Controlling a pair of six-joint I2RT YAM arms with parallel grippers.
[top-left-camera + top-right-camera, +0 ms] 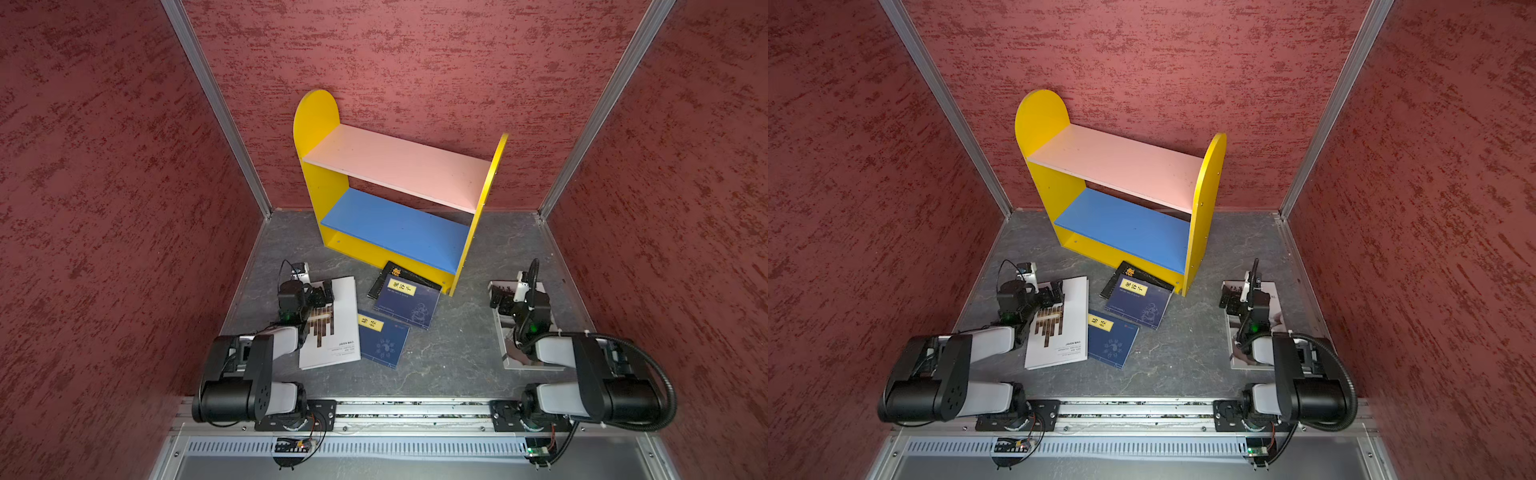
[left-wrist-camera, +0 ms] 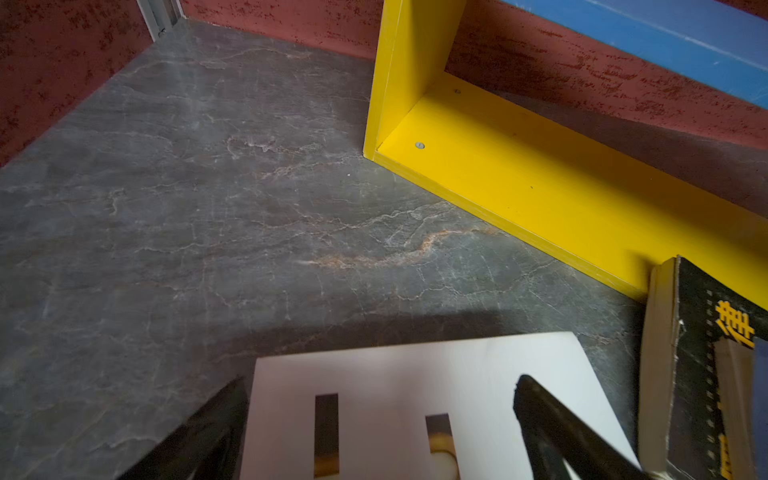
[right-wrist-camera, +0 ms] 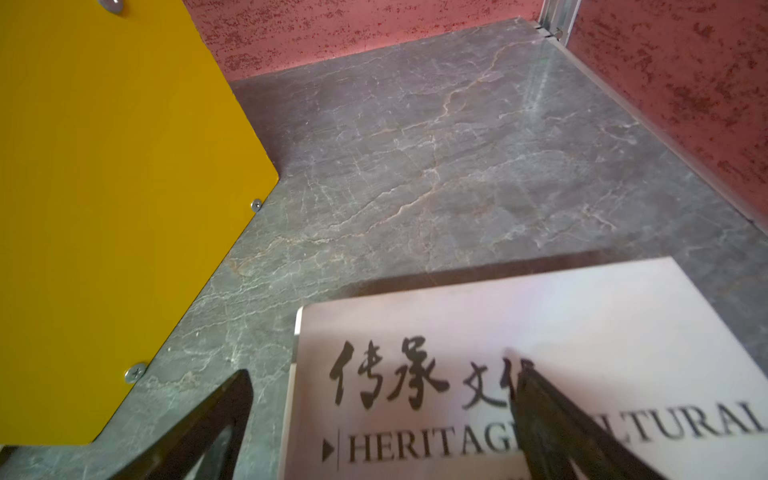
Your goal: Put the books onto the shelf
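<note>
The shelf with yellow sides stands at the back, its pink and blue boards bare. A white book with brown bars lies at the left. My left gripper hovers open over that book's far end. Two navy books lie in the middle, the farther one resting on a black book. At the right lies another white book printed "HERITAGE". My right gripper hangs open above its far corner, one finger beside its edge.
Red textured walls close in the grey marbled table on three sides. The black book touches the shelf's yellow base. Both arm bases sit on a rail along the front edge.
</note>
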